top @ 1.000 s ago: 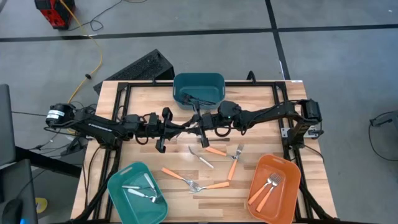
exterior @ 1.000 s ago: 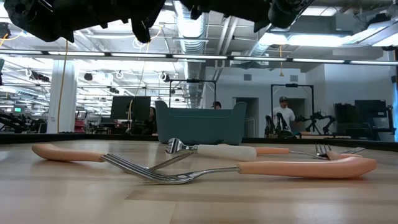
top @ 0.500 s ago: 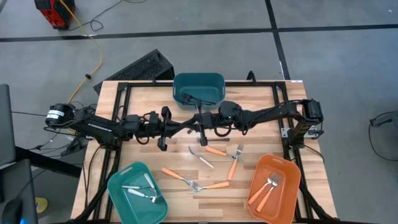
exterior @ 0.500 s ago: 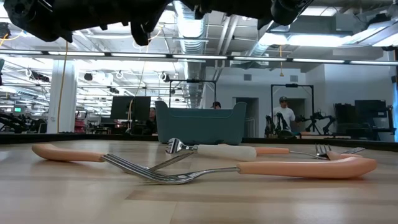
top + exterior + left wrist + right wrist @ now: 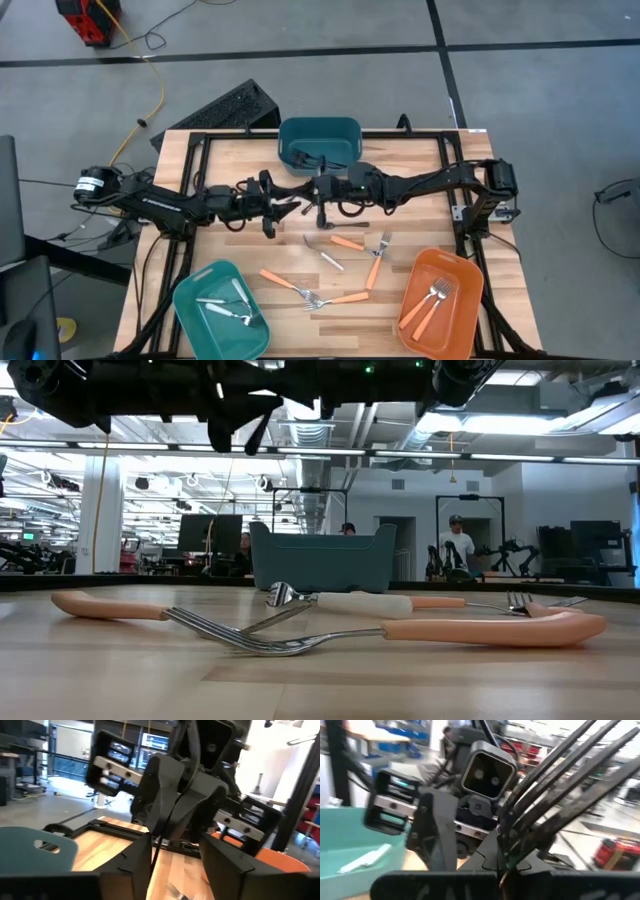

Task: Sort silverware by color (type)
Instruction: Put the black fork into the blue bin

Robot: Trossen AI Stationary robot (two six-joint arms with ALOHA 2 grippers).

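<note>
Right gripper (image 5: 322,190) clamped on a slim black plastic fork (image 5: 555,785), tines up before its camera. Left gripper (image 5: 285,205) spread, facing it above mid-table, dark-teal bin (image 5: 320,140) beyond. Below on butcher-block table (image 5: 200,250), loose orange-handled forks (image 5: 350,243).

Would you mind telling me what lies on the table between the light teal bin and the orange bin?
In the high view, between the teal bin and the orange bin lie two orange-handled forks, heads meeting; a little farther back, a white-handled utensil and more orange-handled cutlery.
</note>
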